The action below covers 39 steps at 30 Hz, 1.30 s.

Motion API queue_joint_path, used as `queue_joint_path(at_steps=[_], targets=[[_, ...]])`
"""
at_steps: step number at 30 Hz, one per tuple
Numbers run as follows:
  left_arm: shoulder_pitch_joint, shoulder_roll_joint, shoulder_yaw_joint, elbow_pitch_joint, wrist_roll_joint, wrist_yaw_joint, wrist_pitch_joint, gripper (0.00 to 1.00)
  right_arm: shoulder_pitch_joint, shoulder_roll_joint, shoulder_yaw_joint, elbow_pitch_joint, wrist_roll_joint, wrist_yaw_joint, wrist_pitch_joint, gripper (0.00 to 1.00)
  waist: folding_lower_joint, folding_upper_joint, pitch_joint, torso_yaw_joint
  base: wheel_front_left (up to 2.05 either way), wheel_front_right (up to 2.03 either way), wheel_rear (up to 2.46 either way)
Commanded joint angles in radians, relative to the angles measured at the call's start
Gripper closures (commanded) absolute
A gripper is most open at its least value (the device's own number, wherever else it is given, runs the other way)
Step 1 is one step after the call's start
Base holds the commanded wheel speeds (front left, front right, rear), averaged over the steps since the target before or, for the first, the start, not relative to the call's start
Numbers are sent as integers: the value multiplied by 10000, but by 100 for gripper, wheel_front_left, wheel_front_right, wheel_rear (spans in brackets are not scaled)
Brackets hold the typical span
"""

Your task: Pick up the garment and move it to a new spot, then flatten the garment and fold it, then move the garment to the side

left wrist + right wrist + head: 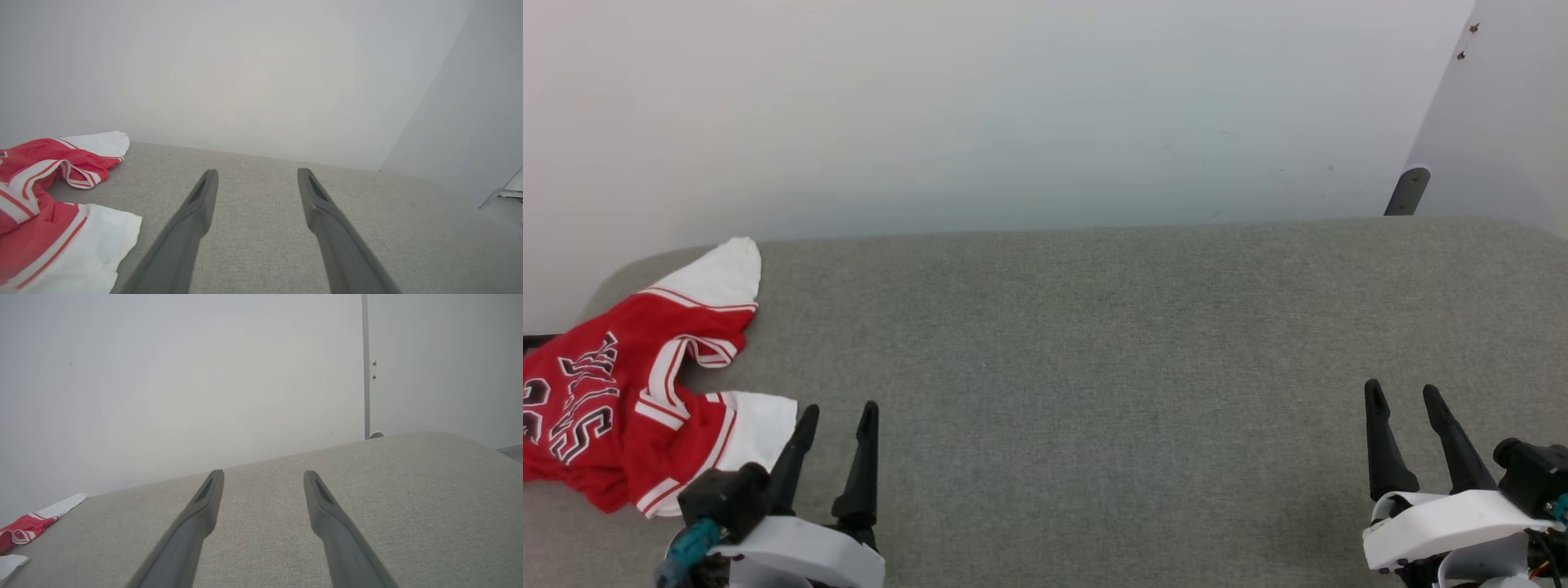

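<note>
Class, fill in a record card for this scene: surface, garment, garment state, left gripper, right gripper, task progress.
surface: grey fabric-covered top set against a pale wall
garment: red jersey with white sleeves, at the surface's left end
garment state: crumpled, not flat or folded, lettering partly showing
left gripper: open, empty, just right of the garment
right gripper: open, empty, far from the garment
task progress: garment not yet picked up

I'm seeing a grey fabric surface (1094,343) stretching wide, a plain white wall (1013,106) behind it, a pale panel (1503,106) angled at right.
</note>
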<state>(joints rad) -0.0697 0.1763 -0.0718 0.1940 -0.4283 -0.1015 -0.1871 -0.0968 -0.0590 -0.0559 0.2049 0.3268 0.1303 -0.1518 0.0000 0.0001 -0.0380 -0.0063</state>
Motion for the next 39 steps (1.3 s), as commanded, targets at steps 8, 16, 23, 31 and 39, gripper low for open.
queue_joint_path(at_steps=[8, 16, 23, 31, 39], targets=[[65, -26, 12, -103, 839, -138, -230, 0, -170, -20, 31, -188, -860, 6, -197, 0, 0, -1, -38, -1, 0, 0, 0], [127, -33, -2, -180, 1503, -216, -386, 0, -164, -9, 26, -270, -1565, 5, -353, 0, 0, -1, -62, -5, 0, 0, 0], [142, -23, -26, -183, 1963, -256, -528, 0, -147, -5, 30, -331, -2186, 5, -477, 0, 0, -1, -80, -3, 0, 0, 0], [154, 19, -59, -199, 2531, -289, -680, 0, -100, 12, 27, -397, -2844, 6, -615, 0, 0, -1, -91, -10, 0, 0, 0], [115, 6, -37, -182, 2919, -289, -779, 0, -92, 11, 13, -425, -3370, 6, -761, 0, 0, -1, -109, 19, 0, 0, 0]])
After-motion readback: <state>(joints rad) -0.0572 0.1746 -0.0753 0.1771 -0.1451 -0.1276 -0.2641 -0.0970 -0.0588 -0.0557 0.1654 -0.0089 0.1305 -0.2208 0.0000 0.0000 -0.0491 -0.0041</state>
